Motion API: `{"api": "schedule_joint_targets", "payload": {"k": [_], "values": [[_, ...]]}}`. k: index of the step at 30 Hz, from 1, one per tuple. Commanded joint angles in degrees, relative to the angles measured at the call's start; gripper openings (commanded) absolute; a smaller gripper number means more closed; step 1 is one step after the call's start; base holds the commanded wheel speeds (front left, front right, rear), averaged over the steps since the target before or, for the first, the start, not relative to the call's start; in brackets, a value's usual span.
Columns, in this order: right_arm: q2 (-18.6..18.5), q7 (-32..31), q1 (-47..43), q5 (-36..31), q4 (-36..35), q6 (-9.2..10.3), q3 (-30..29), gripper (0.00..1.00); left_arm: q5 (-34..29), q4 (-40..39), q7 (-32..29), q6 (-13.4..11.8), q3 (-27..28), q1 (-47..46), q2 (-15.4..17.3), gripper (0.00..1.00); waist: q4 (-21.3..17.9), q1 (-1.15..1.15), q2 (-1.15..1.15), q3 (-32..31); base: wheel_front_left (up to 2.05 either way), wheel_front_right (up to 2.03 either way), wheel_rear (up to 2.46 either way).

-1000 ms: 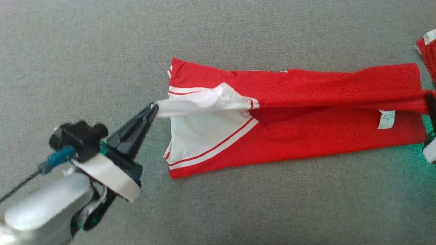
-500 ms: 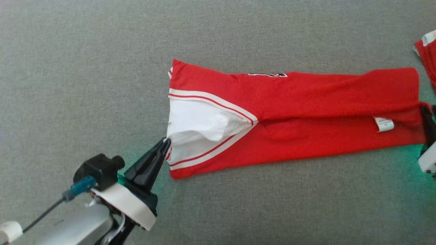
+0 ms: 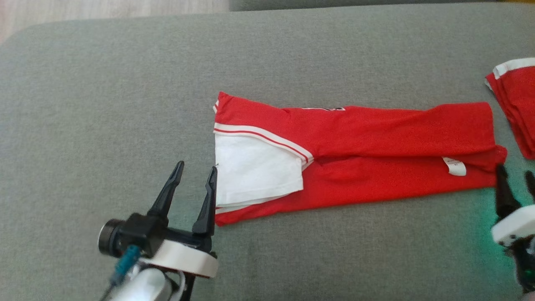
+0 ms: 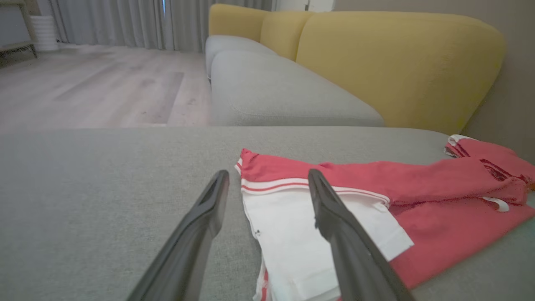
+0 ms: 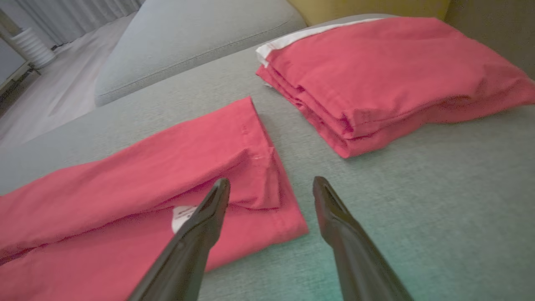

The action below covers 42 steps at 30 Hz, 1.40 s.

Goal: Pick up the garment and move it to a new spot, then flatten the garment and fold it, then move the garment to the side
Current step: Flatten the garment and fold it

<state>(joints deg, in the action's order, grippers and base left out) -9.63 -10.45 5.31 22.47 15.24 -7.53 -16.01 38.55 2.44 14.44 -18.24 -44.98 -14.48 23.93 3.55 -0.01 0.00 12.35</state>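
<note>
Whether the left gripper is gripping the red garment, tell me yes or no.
No: the left gripper stands open beside the garment, with only grey cushion between its fingers.

Left pincer [image 3: 197, 166] let go of the white panel [image 3: 255, 171]. Fingers are spread now, just beside the garment [image 3: 376, 133] at its 8 o'clock corner. Panel dropped flat, no longer pulled toward 9. Right pincer [image 3: 514, 170] also opened, released the 3 o'clock end, sits just beside it. Head camera moved, so the frame shifted.
</note>
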Motion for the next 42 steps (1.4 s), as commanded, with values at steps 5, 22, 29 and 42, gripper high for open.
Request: {"api": "schedule_joint_targets", "payload": {"k": [5,22,29,42], "values": [[0.47,-1.54,6.14,-3.37,3.22,0.04,-4.19,1.00,-10.17,-2.55,0.55,-3.02,6.21,2.98,-4.17,1.00,2.32,0.01,0.00,-0.44,0.00,0.00,0.00],[-0.44,-10.31,11.41,-5.90,14.27,0.04,-7.76,0.25,-24.20,-0.59,0.56,2.51,10.85,7.42,-12.21,1.00,6.27,0.01,0.00,0.23,0.00,0.00,0.00],[-1.70,-9.37,10.15,-3.21,12.65,0.04,-6.85,0.00,-26.06,-0.15,0.56,3.55,12.68,8.27,-13.42,1.00,6.11,0.01,0.00,-0.40,0.00,0.00,0.00],[-4.00,-7.84,6.32,2.97,2.37,0.04,-8.79,0.00,-29.16,1.82,0.56,3.98,15.12,10.40,-14.11,1.00,4.60,0.01,0.00,-2.92,0.00,0.00,0.00]]}}
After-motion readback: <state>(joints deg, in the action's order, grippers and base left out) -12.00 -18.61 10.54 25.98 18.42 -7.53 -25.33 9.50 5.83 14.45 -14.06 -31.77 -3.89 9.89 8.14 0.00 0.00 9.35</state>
